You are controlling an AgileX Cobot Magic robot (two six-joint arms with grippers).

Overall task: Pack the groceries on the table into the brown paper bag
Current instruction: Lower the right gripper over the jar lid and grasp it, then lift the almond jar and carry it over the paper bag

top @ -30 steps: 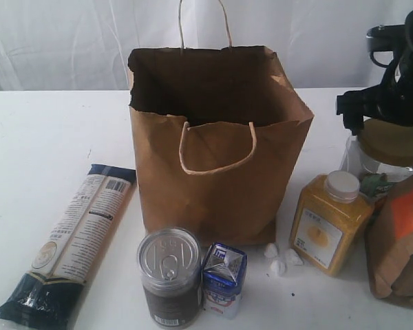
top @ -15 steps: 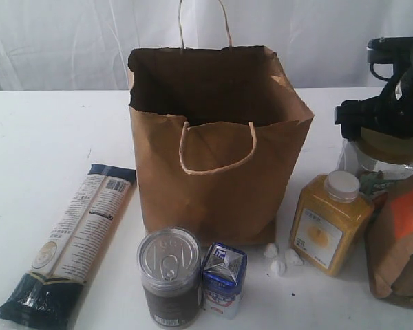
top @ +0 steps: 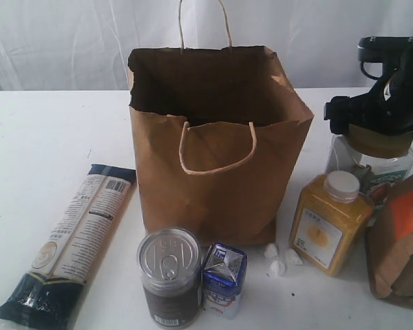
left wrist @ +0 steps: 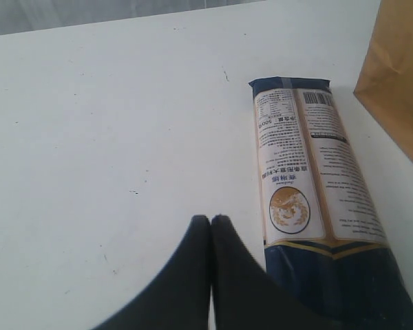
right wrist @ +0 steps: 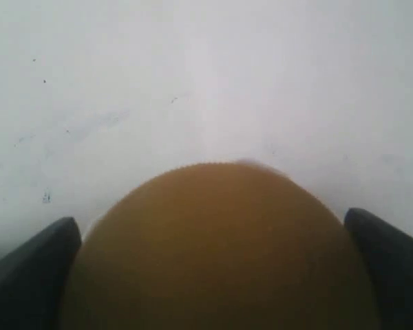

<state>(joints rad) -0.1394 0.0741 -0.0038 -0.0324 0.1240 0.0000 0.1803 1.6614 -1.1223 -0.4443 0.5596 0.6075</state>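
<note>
My right gripper (top: 375, 117) is shut on the gold lid of the clear jar (top: 368, 163), to the right of the brown paper bag (top: 220, 172), which stands open. In the right wrist view the gold lid (right wrist: 217, 254) fills the span between the two dark fingers (right wrist: 34, 265). My left gripper (left wrist: 210, 220) is shut and empty, well above the table (left wrist: 89, 137), on the near side of the long navy-cream packet (left wrist: 310, 185). It is out of the exterior view. The packet (top: 72, 237) lies left of the bag. The silver-topped can (top: 168, 275) and blue-white carton (top: 224, 278) stand in front.
The yellow-grain bottle (top: 328, 223) and the brown pouch with orange label (top: 399, 240) stand just in front of the held jar. A few small white lumps (top: 279, 260) lie by the bag's front right corner. A white curtain hangs behind the table (top: 41, 137).
The right gripper came down over the jar's gold lid, closed on it and shifted it left toward the bag. Everything else is where it was.
</note>
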